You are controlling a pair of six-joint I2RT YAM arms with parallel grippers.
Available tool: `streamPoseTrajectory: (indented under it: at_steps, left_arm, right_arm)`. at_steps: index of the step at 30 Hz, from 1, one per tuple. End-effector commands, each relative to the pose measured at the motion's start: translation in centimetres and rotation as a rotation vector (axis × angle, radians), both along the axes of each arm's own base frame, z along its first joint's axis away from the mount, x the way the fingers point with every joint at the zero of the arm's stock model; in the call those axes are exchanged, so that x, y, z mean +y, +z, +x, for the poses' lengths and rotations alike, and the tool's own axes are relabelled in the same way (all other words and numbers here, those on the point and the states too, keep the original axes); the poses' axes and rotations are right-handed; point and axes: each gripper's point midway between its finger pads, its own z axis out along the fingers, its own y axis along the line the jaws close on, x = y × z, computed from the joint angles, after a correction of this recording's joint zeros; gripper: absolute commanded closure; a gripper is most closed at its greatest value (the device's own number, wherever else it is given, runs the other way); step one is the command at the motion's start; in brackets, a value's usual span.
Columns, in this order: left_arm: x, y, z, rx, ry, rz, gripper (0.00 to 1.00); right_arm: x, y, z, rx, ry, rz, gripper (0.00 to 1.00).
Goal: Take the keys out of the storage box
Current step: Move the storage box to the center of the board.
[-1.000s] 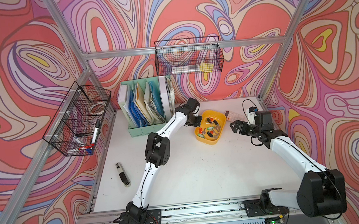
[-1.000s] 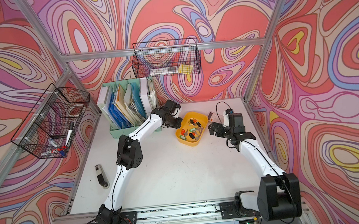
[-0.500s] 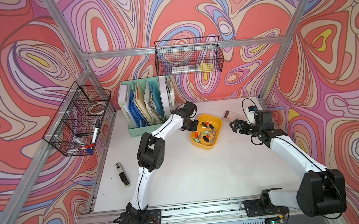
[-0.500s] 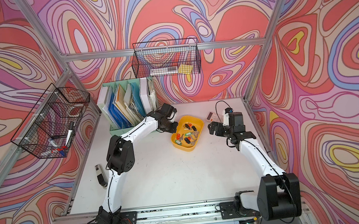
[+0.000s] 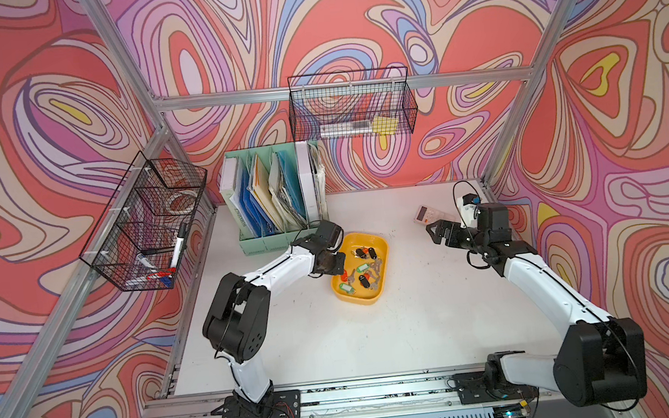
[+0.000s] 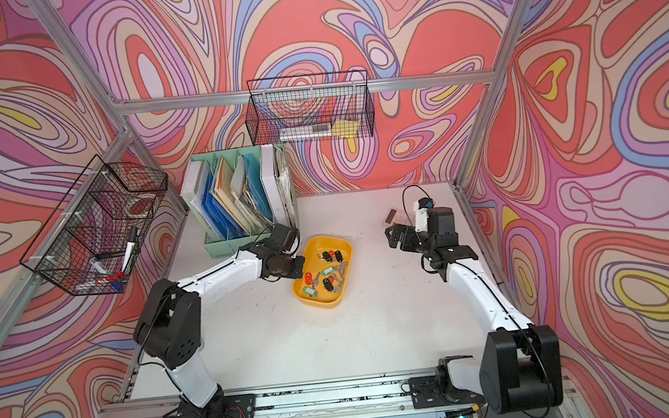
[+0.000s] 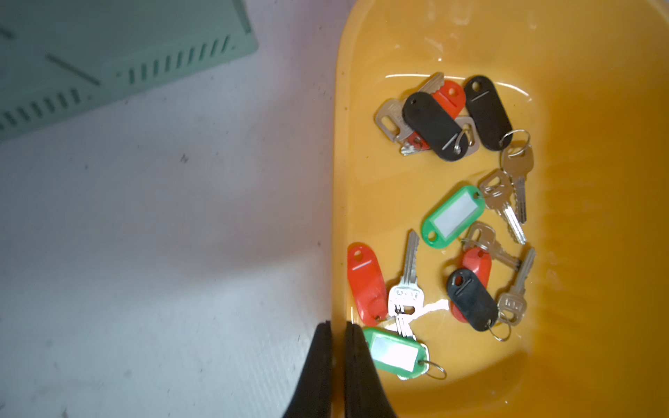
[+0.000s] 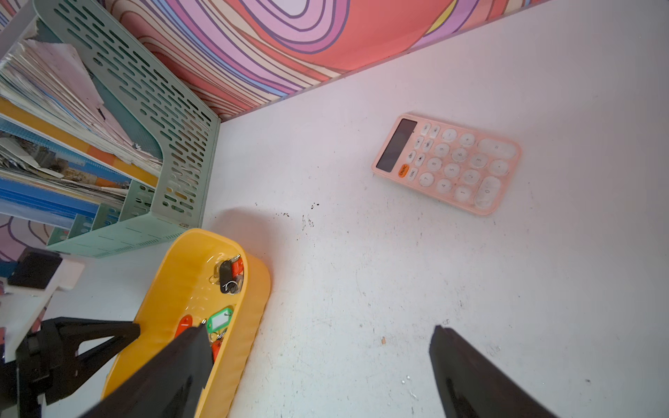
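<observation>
The left gripper is pinching the wall of the yellow tray (one finger outside, one inside). The keys are lying inside it, just beyond the fingertips. The right gripper is hanging spread wide, well apart from the tray.

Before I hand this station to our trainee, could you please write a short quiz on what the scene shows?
1. True or false: the keys lie inside the yellow tray.
2. The fingers of the left gripper pinch: A, a green tag; B, the tray's rim; C, the file holder.
3. Fill in: the right gripper is ___.
Key: 1 true; 2 B; 3 open.
</observation>
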Motion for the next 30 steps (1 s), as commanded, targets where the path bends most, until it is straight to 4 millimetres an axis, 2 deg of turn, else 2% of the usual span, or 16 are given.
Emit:
streamPoseTrajectory:
  at_steps: [1,8,12,16,21,25,28,30]
  left_arm:
    - [2.8,0.0,-1.9,-0.017,0.097,0.013,1.0]
    - [7.9,-1.1,-6.5,0.006,0.218,0.064,1.0]
    - [10.4,-1.7,-8.1,0.024,0.286,0.082,1.0]
    - [11.9,-1.5,-8.5,0.025,0.305,0.089,1.0]
    - [12.6,-1.3,-7.8,0.041,0.309,0.072,0.99]
    - [12.7,-0.5,-7.1,0.036,0.299,0.089,0.84]
    - [12.4,0.7,-6.8,0.017,0.276,0.08,0.64]
    - [12.1,1.7,-6.6,-0.007,0.266,0.06,0.55]
  right_arm:
    - [0.6,0.7,0.0,-0.032,0.03,0.03,0.02]
    - [1.2,0.5,-0.1,-0.028,0.059,0.052,0.02]
    - [1.4,0.2,-0.1,-0.021,0.066,0.056,0.02]
    - [1.5,0.0,-0.1,-0.015,0.072,0.061,0.02]
    - [1.5,0.0,-0.1,-0.013,0.074,0.056,0.02]
    - [1.4,0.2,-0.1,-0.016,0.074,0.053,0.02]
    - [1.5,0.3,-0.1,-0.018,0.074,0.055,0.02]
    - [1.6,0.3,-0.1,-0.019,0.076,0.062,0.02]
